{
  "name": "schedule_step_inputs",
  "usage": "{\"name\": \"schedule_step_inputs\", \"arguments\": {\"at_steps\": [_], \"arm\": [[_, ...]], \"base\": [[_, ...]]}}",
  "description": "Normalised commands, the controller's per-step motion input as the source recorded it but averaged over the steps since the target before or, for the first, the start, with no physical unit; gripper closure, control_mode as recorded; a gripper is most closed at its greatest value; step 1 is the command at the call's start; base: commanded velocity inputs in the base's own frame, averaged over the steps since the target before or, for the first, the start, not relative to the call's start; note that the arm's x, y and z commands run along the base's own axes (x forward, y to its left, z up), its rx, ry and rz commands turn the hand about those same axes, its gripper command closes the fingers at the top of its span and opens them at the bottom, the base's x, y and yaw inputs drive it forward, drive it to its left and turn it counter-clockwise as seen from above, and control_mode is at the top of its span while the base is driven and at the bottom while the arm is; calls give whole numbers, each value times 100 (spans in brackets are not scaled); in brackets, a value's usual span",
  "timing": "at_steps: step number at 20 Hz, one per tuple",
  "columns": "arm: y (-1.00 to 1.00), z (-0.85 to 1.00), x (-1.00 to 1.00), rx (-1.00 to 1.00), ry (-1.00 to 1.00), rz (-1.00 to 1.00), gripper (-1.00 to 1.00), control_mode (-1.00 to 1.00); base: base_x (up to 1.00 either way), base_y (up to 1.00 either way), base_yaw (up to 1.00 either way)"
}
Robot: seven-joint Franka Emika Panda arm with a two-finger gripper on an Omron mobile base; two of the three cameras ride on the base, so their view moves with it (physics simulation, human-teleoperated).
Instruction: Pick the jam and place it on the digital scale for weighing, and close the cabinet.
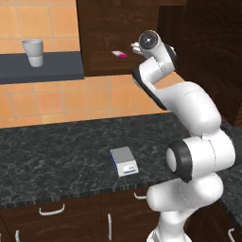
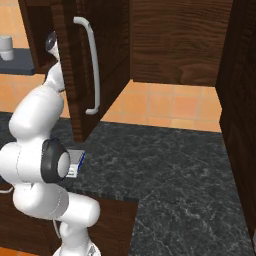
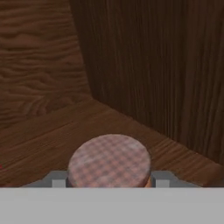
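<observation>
Inside the open dark brown wood-grain wall cabinet (image 1: pixel 101 33), one small jam jar with a checked brownish lid (image 3: pixel 109 159) and one flat pink-and-white packet (image 1: pixel 119 55) are sitting on the shelf. The white arm is reaching up and in, its gripper (image 3: pixel 109 180) narrowed on the jar, a finger at 3 and 9 o'clock. One grey-topped digital scale (image 1: pixel 124 161) is waiting on the black counter (image 1: pixel 56 156).

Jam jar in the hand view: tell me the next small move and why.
Probably lift the jam straight up off the cabinet shelf. Its checked lid sits between the gripper fingertips, which flank it closely on both sides as if gripping. The digital scale stands bare on the counter below.
</observation>
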Motion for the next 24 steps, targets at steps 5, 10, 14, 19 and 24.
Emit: {"name": "schedule_step_inputs", "arguments": {"at_steps": [5,10,14,19,24], "arm": [[65,-9,-96,0,-6,-8,100,-100],[69,-45,-70,0,7,-14,100,-100],[45,-82,-52,0,14,-20,100,-100],[23,-75,-40,0,4,-25,100,-100],[15,-62,-14,0,0,-30,100,-100]], "base": [[0,0,0],[0,0,0],[0,0,0],[0,0,0],[0,0,0]]}}
